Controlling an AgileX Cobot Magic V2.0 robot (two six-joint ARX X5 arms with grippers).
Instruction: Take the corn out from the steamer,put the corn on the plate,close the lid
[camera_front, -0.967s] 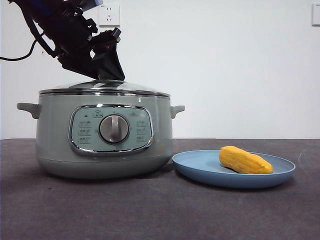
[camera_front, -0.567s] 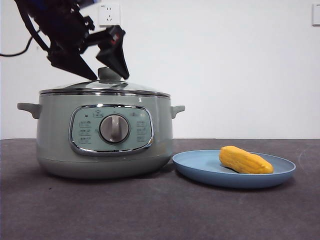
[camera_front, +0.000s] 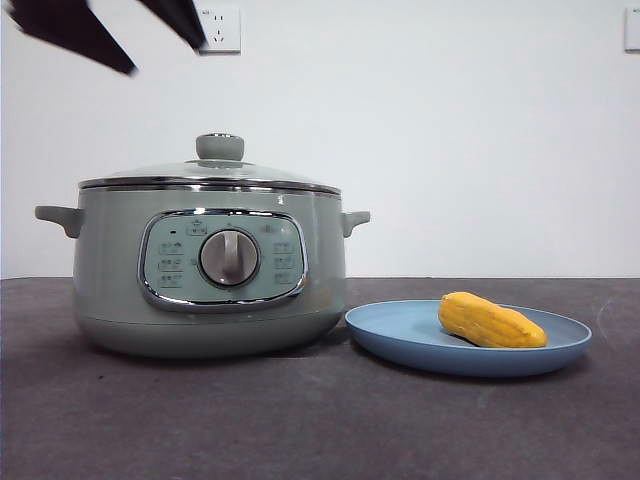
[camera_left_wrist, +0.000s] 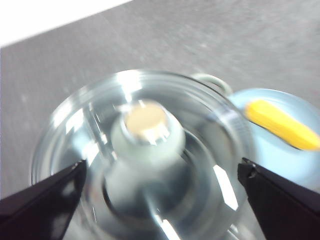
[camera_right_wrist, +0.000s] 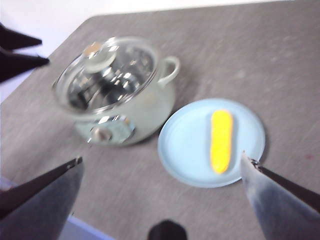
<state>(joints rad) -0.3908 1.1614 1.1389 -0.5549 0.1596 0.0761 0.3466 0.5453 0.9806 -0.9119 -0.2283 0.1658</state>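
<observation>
The sage-green steamer stands on the dark table with the glass lid seated on it, pale green knob up. The yellow corn lies on the light-blue plate to the steamer's right. My left gripper is open and empty, high above the lid at the top left of the front view; in the left wrist view its jaws stand wide apart over the lid and knob. My right gripper is open and empty, high above the table, looking down on the steamer, the plate and the corn.
A white wall with a socket stands behind the table. In the right wrist view the left gripper's black tips show at the picture's side, near the steamer.
My left gripper let go of the lid knob, opened and rose up away from the steamer to the top left corner. The lid stays seated; corn and plate did not move.
</observation>
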